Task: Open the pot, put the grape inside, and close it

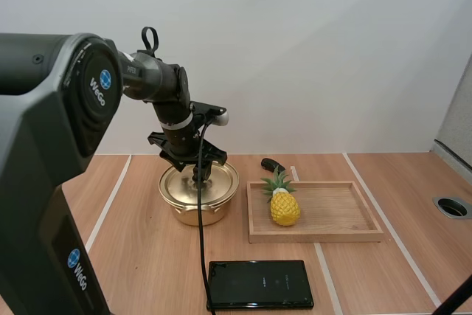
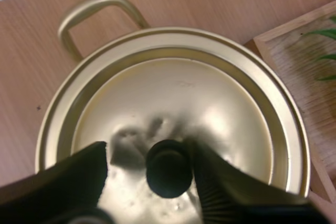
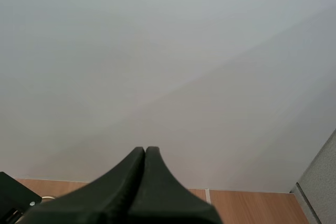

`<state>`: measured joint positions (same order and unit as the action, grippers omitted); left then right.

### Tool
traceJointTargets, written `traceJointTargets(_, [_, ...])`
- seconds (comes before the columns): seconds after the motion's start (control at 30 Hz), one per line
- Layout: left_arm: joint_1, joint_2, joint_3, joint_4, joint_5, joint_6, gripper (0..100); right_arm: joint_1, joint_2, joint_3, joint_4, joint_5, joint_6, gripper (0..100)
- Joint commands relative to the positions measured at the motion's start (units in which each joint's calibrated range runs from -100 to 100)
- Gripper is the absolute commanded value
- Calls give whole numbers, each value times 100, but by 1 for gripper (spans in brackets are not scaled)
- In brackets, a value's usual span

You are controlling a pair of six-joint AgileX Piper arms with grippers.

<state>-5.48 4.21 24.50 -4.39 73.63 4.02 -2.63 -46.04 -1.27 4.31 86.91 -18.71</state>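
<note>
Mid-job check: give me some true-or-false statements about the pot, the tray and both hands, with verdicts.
1. The lid sits on the pot. True.
2. The left hand is open, its fingers either side of the lid's knob. True.
3. The tray holds grapes. False: it holds a pineapple.
4. The right hand is open. False: its two fingers lie together, shut.
</note>
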Motion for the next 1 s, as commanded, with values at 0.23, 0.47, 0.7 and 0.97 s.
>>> traceJointTargets(0.23, [8, -379, -805, -8, -50, -235, 100, -27, -87, -48, 5, 32, -31, 0])
traceJointTargets(0.47, [8, -379, -1112, 17, -50, -373, 100, -27, -87, -48, 5, 51, -31, 0])
traceJointTargets(0.7, [8, -538, -1952, 574, -50, -398, 100, -27, -87, -48, -5, 50, -31, 0])
traceJointTargets(0.97, [15, -1043, -3315, 703, -67, -654, 32, -27, -87, -48, -17, 31, -31, 0])
